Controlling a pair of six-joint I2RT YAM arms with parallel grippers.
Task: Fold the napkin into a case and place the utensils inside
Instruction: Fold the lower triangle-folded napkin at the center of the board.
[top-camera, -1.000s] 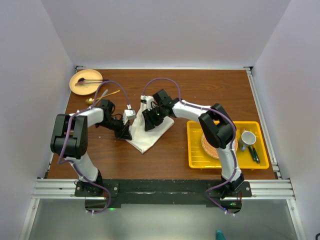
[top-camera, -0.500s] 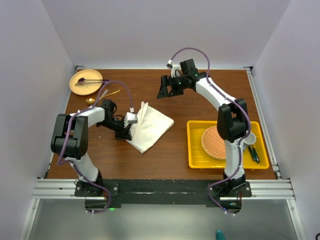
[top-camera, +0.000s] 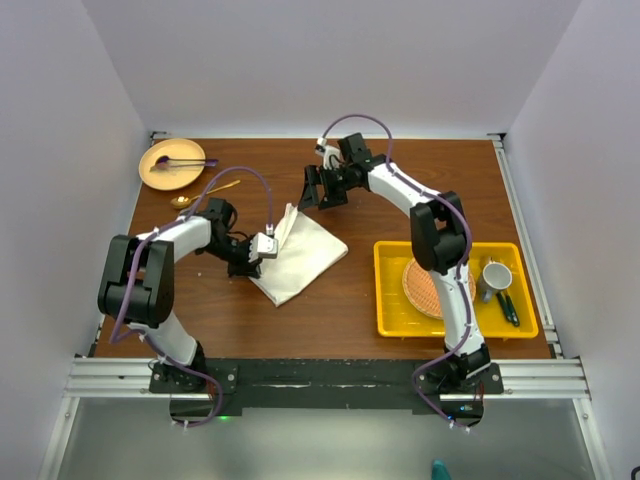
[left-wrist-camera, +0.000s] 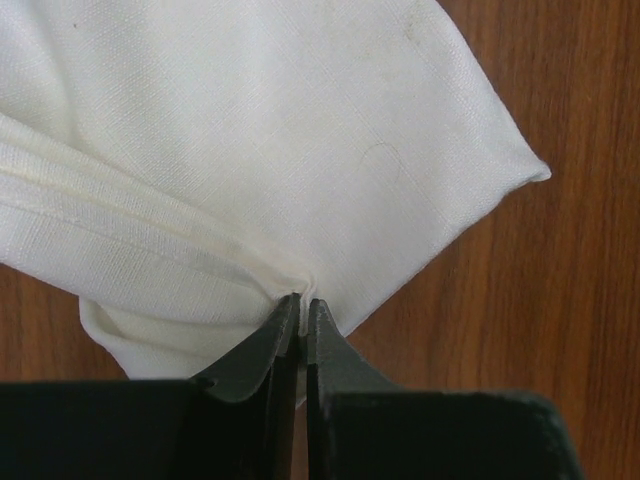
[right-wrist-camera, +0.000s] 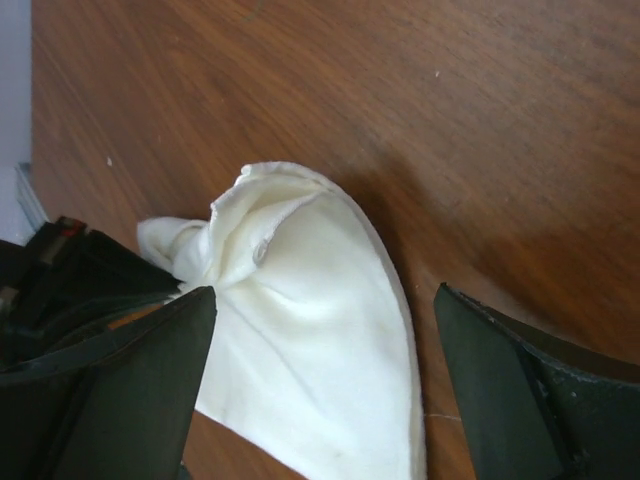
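Note:
The cream-white napkin (top-camera: 303, 252) lies folded in the middle of the table, bunched at its left edge. My left gripper (top-camera: 256, 264) is shut on that edge; in the left wrist view its tips (left-wrist-camera: 302, 305) pinch a pleat of the napkin (left-wrist-camera: 250, 150). My right gripper (top-camera: 315, 195) hangs open above the cloth's far corner, and in its own view the right gripper (right-wrist-camera: 325, 300) has the napkin (right-wrist-camera: 310, 350) below its spread fingers without touching it. One gold spoon lies left of the napkin.
A tan plate (top-camera: 160, 172) with a purple utensil (top-camera: 186, 160) sits at the back left. At the right, a yellow tray (top-camera: 450, 246) holds a woven mat (top-camera: 425, 287), a cup (top-camera: 495, 276) and green-handled utensils (top-camera: 508, 308).
My right gripper let go of the napkin, opened wide, swung up toward the back, then came back down near the cloth's far corner. The left gripper kept its hold.

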